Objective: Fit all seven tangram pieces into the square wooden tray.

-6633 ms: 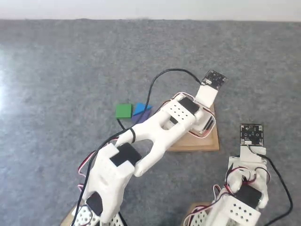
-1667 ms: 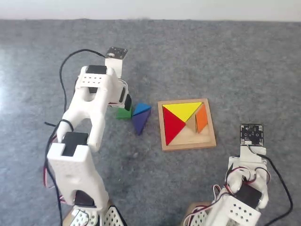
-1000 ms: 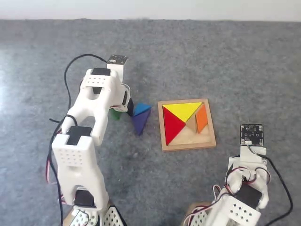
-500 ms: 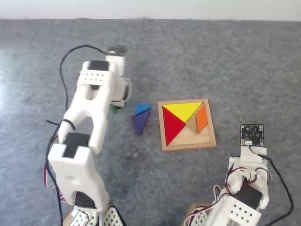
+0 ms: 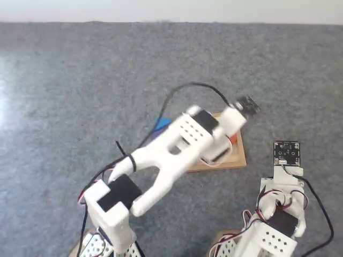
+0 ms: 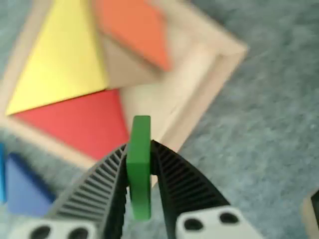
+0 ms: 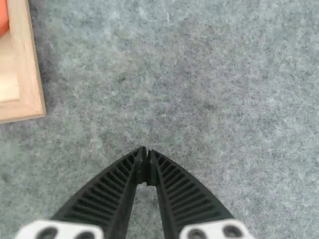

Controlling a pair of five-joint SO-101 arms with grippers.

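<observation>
— Green piece (image 6: pixel 140 128): where is it against the tray (image 6: pixel 225 46)?
— Standing on edge in the left pincer (image 6: pixel 138 146), whose fingers are closed tight on its two flat faces. It hangs over the tray's bare wood, just beside the red triangle (image 6: pixel 75 119) and close to the rim. I cannot tell whether it touches the wood.
— What else lies in the tray?
— A yellow triangle (image 6: pixel 60 64) against the red one, and an orange piece (image 6: pixel 134 27) next to the yellow. With the tan triangle between those two, that makes four lying inside.
— And outside?
— Two just beside the tray on the grey counter (image 5: pixel 80 80): a blue piece (image 5: pixel 162 123) and a darker violet one (image 6: pixel 22 186) touching it. With the green one, seven pieces counted.
— Anything in the way?
— In the high view the left arm (image 5: pixel 177 144) lies across the tray and covers most of it.
— The other pincer?
— The right pincer (image 7: pixel 143 152) is closed, tips together, with nothing between them. It hangs over bare counter near one tray corner.
</observation>
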